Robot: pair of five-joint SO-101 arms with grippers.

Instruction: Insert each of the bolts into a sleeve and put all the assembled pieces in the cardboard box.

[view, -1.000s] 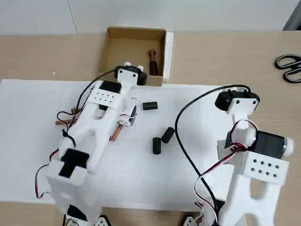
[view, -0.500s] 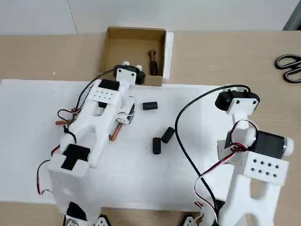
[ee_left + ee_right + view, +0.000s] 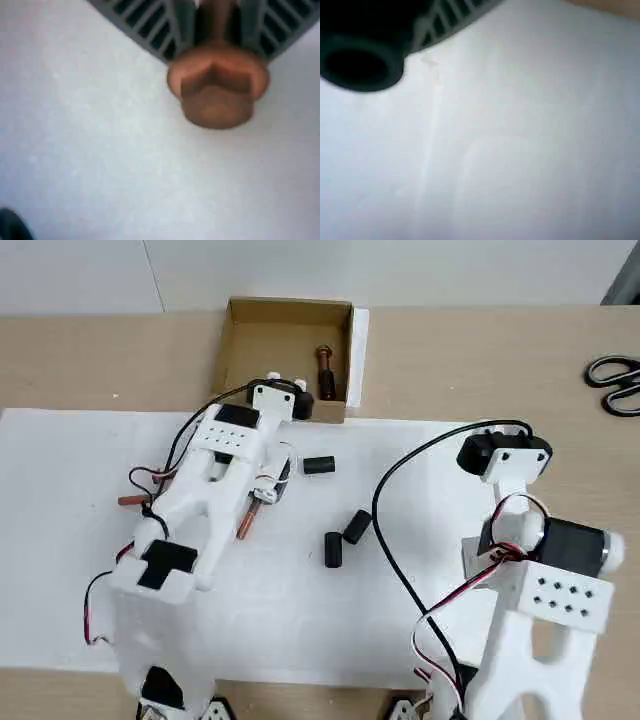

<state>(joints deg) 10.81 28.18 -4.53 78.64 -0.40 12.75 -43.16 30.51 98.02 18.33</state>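
Note:
My left gripper [image 3: 268, 488] is shut on a copper bolt [image 3: 245, 521] low over the white sheet; the left wrist view shows the bolt's hex head [image 3: 216, 92] between the ribbed fingers [image 3: 145, 25]. A second bolt [image 3: 133, 500] lies at the left, beside that arm. Three black sleeves [image 3: 318, 465] [image 3: 356, 527] [image 3: 333, 549] lie mid-sheet. The cardboard box [image 3: 250, 350] at the back holds one assembled piece [image 3: 325, 372]. My right gripper [image 3: 395, 35] is shut on a black sleeve [image 3: 360, 66], seen end-on; from above the right arm's wrist [image 3: 503, 454] hides it.
Black scissors [image 3: 615, 382] lie on the wooden table at the far right. The white sheet [image 3: 400, 640] covers the work area. Black cables loop from both arms over the sheet, one [image 3: 385, 530] passing close to the loose sleeves.
The left arm has shifted slightly toward the back with the bolt still in its grip. The right arm and the loose sleeves have not moved.

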